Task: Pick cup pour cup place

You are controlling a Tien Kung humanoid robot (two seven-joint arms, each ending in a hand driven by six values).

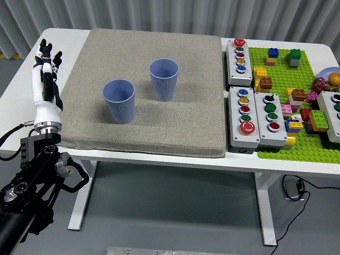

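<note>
Left hand (44,74) is parked over the table's left edge, fingers straight and apart, holding nothing. Right arm isn't even in the shot, so I'd say this one's on my left. 2 blue cups stand upright on the grey mat (175,127): the near cup (119,101) sits off to my hand's right, and the far cup (164,79) is just beyond it, further right and back. Both openings face up, so I reckon a sideways reach to wrap the near one's wall.
</note>
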